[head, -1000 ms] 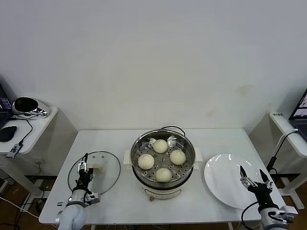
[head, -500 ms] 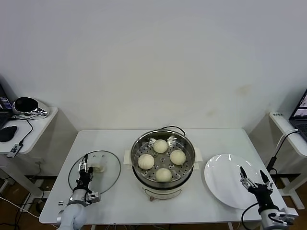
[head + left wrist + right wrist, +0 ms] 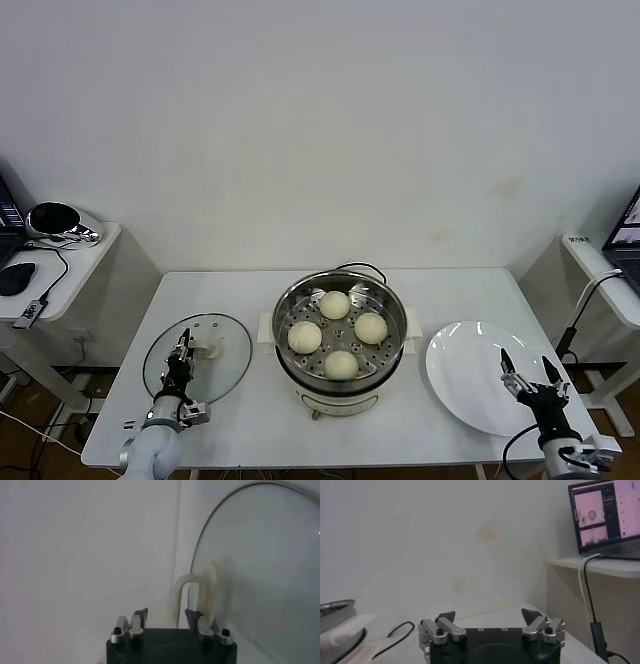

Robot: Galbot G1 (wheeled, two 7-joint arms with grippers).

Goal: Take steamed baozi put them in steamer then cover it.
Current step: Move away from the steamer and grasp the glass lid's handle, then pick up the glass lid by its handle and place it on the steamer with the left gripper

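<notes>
The steamer [image 3: 288, 300] stands mid-table, uncovered, and its rim shows in the right wrist view [image 3: 335, 608]. Four baozi lie on its tray: at the back [image 3: 334, 304], left [image 3: 304, 337], right [image 3: 371, 328] and front [image 3: 341, 364]. The cover [image 3: 225, 370] lies flat on the table to the steamer's left, its cream handle [image 3: 207, 350] up. My left gripper [image 3: 182, 350] is closing low over the cover, around the handle. In the left wrist view the handle [image 3: 194, 582] stands between the fingers of the closing left gripper [image 3: 166, 615], with the glass [image 3: 260, 580] behind it. My right gripper [image 3: 526, 368] is open and empty over the plate's right part, as the right wrist view [image 3: 488, 616] shows.
A flat white plate [image 3: 465, 375] lies right of the steamer. The steamer's black cable [image 3: 360, 268] runs behind it. A side table [image 3: 60, 260] with a mouse stands at the left. Another side table [image 3: 600, 275] with a laptop [image 3: 605, 515] stands at the right.
My left gripper has shifted slightly right, closer to the cover's handle. The right gripper, the baozi and the cover have stayed in place.
</notes>
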